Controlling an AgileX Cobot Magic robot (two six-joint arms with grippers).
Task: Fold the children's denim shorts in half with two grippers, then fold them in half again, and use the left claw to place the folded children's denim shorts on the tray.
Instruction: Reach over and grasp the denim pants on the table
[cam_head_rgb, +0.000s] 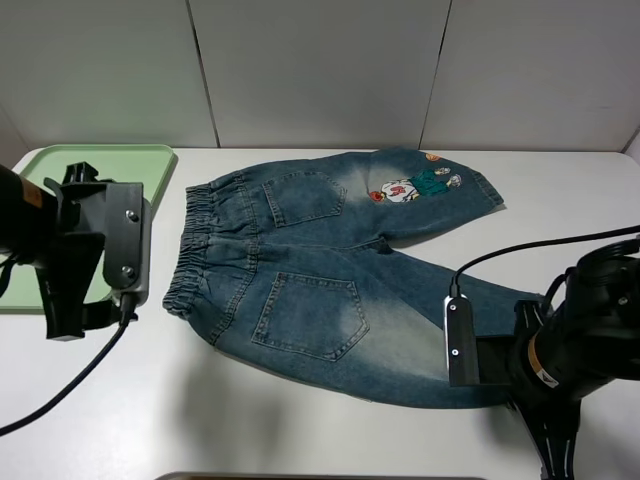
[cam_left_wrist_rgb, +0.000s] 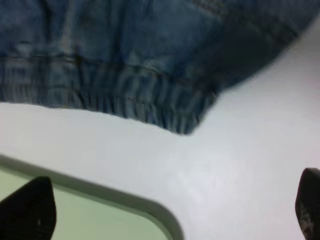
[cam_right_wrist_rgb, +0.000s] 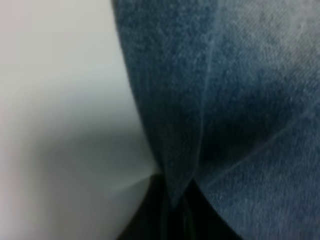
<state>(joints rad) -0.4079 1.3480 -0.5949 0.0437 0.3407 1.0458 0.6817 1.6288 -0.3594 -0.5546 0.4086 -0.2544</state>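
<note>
The children's denim shorts lie spread flat on the white table, elastic waistband to the left and both legs to the right. The far leg carries a cartoon patch. My right gripper is at the near leg's hem. In the right wrist view the denim gathers into a pinched fold between its shut jaws. My left gripper hovers over the tray's right edge, just left of the waistband. Its black fingertips stand wide apart with nothing between them. The pale green tray sits at the far left.
A grey panelled wall closes off the back of the table. Bare white tabletop shows in front of the shorts and between the waistband and the tray's rounded corner. A black cable hangs from the left arm.
</note>
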